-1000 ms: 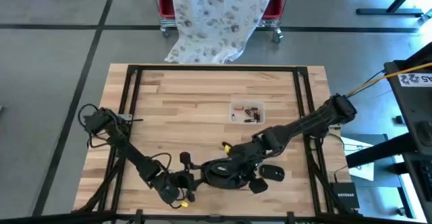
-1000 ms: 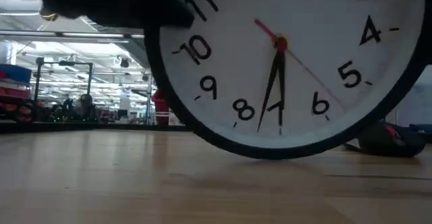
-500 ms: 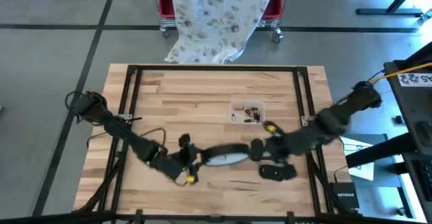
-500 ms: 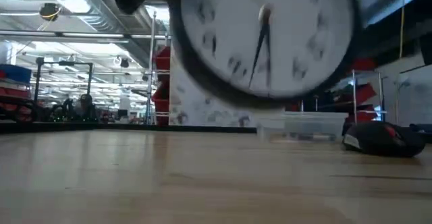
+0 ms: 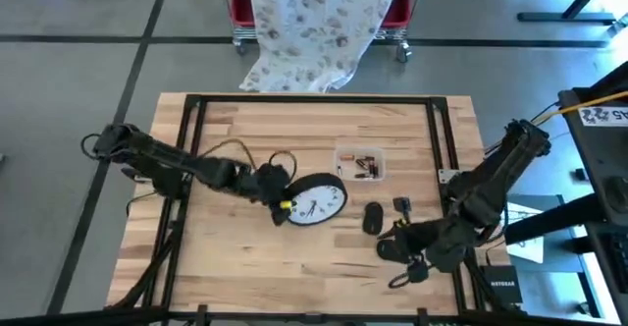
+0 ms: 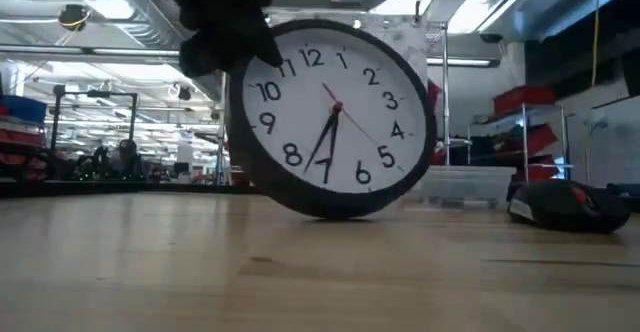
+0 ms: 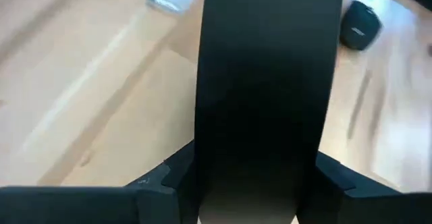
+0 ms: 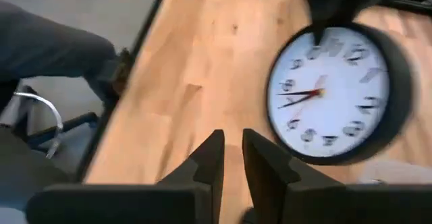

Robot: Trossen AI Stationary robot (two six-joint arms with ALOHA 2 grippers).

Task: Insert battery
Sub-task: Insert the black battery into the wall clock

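Mid-table, the left pincer (image 5: 278,196) grips the clock (image 5: 316,199), beside the tray (image 5: 360,164).

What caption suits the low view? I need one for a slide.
Left gripper holds the wall clock by its rim, upright on the wooden table, face toward the camera.
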